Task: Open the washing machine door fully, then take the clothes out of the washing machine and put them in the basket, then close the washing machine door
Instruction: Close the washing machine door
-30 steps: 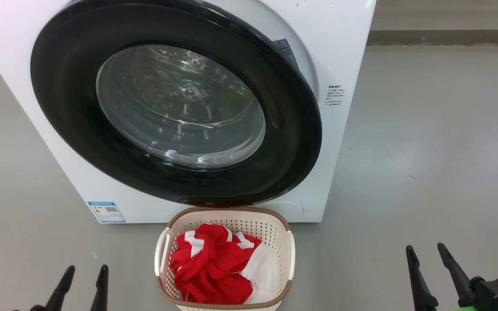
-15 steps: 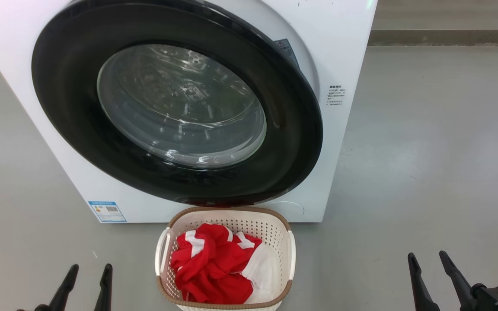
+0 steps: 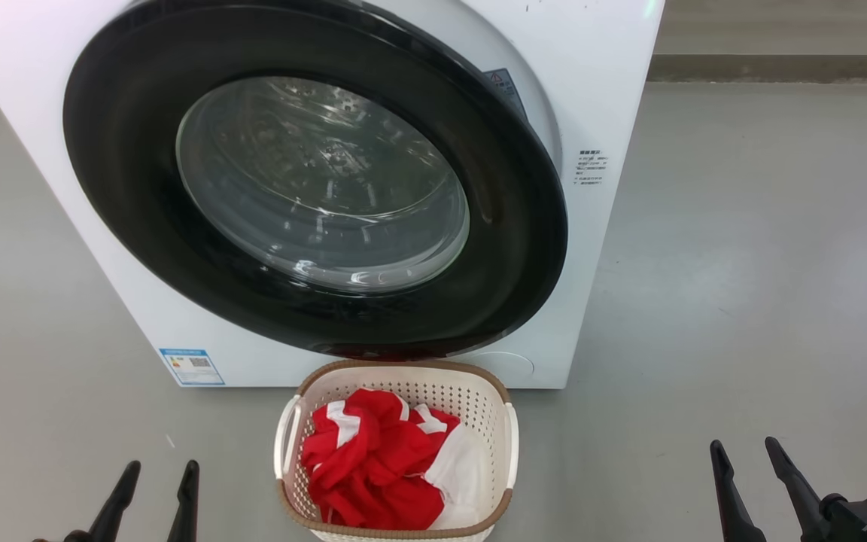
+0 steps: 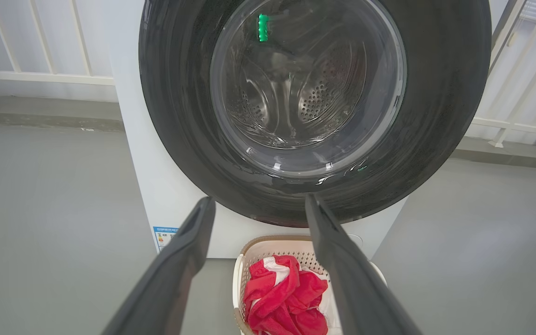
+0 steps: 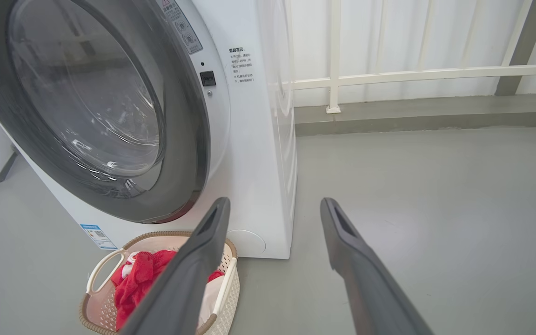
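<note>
Clothes in the basket, door slightly ajar, my jaws back.
Over the last second my right jaws have sunk lower in the head view; left jaws and right jaws both stand wide apart, holding nothing. The clothes (image 3: 381,467) lie heaped in the basket (image 3: 403,366) on the floor, just before the washing machine (image 3: 599,75). The washing machine door (image 3: 125,150) stands slightly ajar, not latched. I judge the task nearly done.
</note>
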Controlling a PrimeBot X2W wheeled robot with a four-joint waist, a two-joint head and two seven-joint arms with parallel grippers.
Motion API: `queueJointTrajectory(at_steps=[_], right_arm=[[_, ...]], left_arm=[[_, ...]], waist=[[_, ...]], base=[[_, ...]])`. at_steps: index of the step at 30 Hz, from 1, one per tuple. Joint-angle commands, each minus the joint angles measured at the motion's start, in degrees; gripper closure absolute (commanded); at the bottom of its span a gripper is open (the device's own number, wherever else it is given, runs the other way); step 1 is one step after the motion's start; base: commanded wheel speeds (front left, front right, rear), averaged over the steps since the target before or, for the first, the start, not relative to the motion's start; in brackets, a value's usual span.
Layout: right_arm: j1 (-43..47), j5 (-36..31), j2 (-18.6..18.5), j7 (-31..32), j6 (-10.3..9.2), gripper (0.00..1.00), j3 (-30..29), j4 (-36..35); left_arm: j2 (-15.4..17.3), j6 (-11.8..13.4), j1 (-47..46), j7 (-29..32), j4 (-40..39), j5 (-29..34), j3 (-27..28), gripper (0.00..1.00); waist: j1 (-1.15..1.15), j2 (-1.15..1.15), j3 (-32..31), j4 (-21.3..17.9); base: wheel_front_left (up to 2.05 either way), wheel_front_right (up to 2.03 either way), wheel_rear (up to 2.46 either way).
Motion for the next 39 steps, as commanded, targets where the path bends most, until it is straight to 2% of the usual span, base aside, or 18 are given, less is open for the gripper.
queueJointTrajectory(at_steps=[1, 2, 3, 5, 6, 22, 39], right_arm=[[-1.63, 0.14, -0.89, -0.37, 0.35, 0.00, 1.21, -1.45], [-1.78, 0.28, -0.89, -0.37, 0.35, 0.14, 1.38, -1.46], [-1.97, 0.57, -0.89, -0.37, 0.35, 0.53, 1.59, -1.47], [-2.44, 0.80, -0.89, -0.37, 0.35, 0.93, 2.05, -1.53], [-2.75, 0.88, -0.89, -0.37, 0.35, 1.00, 2.33, -1.56], [-12.23, 3.01, -0.89, -0.37, 0.35, 1.00, 5.99, -0.17], [-29.64, 1.60, -0.89, -0.37, 0.35, 1.00, 5.54, 5.53]], left_arm=[[0.84, -0.31, -1.25, -0.70, -1.45, 0.74, 1.89, 0.00], [0.79, -0.31, -1.25, -0.70, -1.48, 0.77, 1.88, 0.00], [0.72, -0.31, -1.23, -0.70, -1.52, 0.82, 1.81, 0.00], [0.59, -0.31, -1.19, -0.70, -1.57, 0.93, 1.56, 0.00], [0.50, -0.31, -1.18, -0.70, -1.62, 0.98, 1.49, 0.00], [-0.81, -0.31, -1.52, -0.70, -2.34, 1.01, -0.45, 0.00], [-2.20, -0.31, -9.14, -0.70, -3.27, -1.15, -3.15, 0.00]], waist=[[0.00, 0.00, -0.04, 0.12], [0.00, 0.00, -0.03, 0.21], [0.00, 0.00, -0.03, 0.35], [0.00, 0.00, -0.02, 0.69], [0.00, 0.00, -0.01, 0.87], [0.00, 0.00, 1.65, 5.24], [0.00, 0.00, 12.97, 9.79]], base=[[0.00, 0.00, 0.00], [0.00, 0.00, 0.00], [0.00, 0.00, 0.00], [0.00, 0.00, 0.00], [0.00, 0.00, 0.00], [0.00, 0.00, 0.00], [0.00, 0.00, 0.00]])
